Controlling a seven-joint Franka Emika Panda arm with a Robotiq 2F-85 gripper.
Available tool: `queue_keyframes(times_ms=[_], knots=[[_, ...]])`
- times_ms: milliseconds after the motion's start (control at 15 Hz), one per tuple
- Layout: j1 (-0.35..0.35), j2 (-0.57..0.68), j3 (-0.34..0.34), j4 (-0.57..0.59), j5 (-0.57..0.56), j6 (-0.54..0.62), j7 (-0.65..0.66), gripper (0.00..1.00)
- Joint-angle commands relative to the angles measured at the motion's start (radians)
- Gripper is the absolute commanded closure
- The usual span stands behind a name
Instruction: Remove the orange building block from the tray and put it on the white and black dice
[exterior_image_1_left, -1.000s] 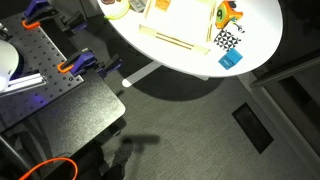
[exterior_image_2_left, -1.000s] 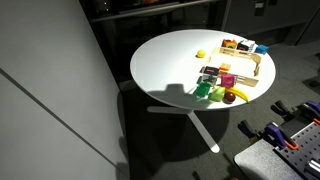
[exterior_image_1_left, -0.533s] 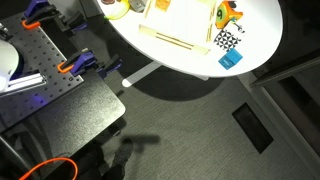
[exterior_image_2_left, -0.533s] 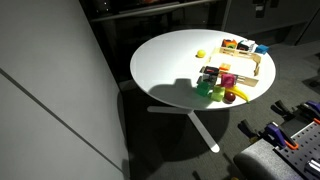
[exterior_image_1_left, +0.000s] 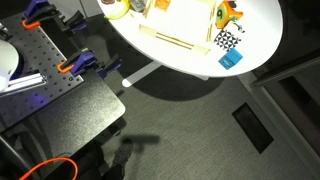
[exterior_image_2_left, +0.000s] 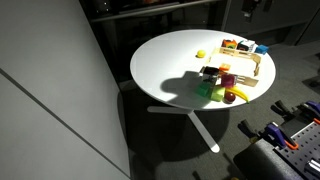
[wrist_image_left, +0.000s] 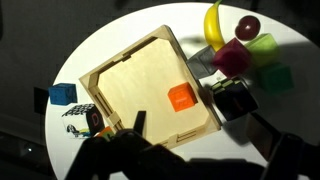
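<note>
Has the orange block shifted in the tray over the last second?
No. In an exterior view the orange building block sits at the same spot against the tray and its wooden rim as in the earlier pictures.

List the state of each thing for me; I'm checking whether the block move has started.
Orange block: lying flat inside the tray, not gripped.
Tray: flat on the table, holding only the orange block.
Dice: on the table outside the tray, nothing on top.
Blue block: on the table beside the dice.
Gripper: above the tray's near edge; open.
</note>
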Motion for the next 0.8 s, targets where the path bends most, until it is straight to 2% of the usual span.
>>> queue_keyframes(times_ms=[0, 200, 400, 600, 733], knots=[[-0.019, 0.047, -0.017, -0.009, -0.013, 0.104, 0.092, 0.0], [-0.029, 0.088, -0.037, -0.003, 0.008, 0.146, 0.143, 0.0], [-0.036, 0.122, -0.058, 0.01, 0.041, 0.138, 0.181, 0.0], [-0.035, 0.125, -0.073, 0.025, 0.088, 0.102, 0.179, 0.0], [-0.031, 0.125, -0.072, -0.003, 0.062, 0.134, 0.164, 0.0]])
